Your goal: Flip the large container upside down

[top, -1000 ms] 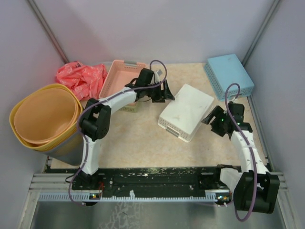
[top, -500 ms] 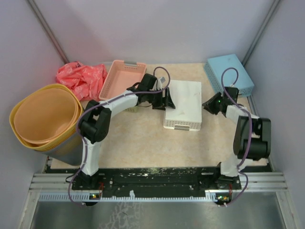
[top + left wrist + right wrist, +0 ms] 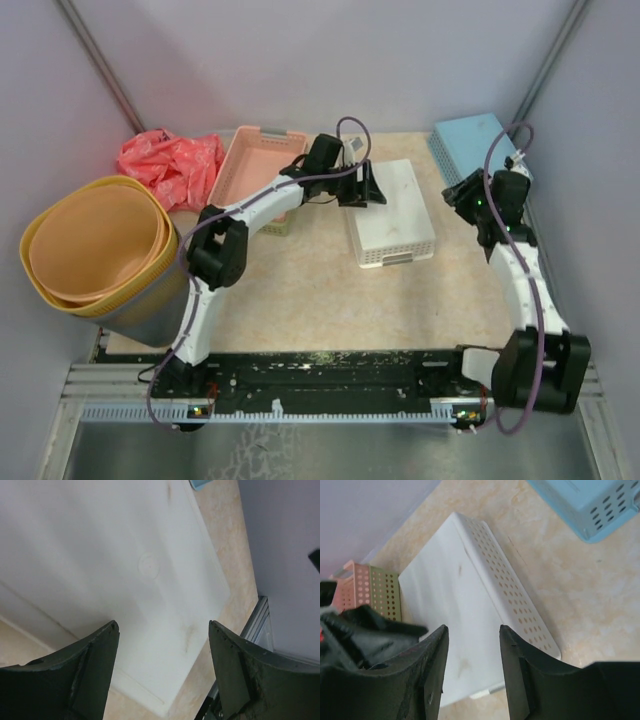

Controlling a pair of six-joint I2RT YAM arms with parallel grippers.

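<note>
The large white container (image 3: 392,215) lies bottom up on the table, its perforated side walls facing out. My left gripper (image 3: 370,187) is open at the container's far left edge, and in the left wrist view (image 3: 162,630) the white base (image 3: 125,570) fills the space between the jaws. My right gripper (image 3: 465,192) is open and empty, just right of the container and apart from it. In the right wrist view (image 3: 472,630) the container (image 3: 455,605) lies below the jaws.
A blue basket (image 3: 482,155) lies bottom up at the back right, close behind my right gripper. A pink basket (image 3: 255,160) and a red bag (image 3: 170,160) sit at the back left. Stacked yellow tubs (image 3: 95,245) stand at the left edge.
The white container has turned from a diagonal lie to nearly square with the table. My left gripper moved right along its far edge. My right gripper moved back toward the blue basket.
</note>
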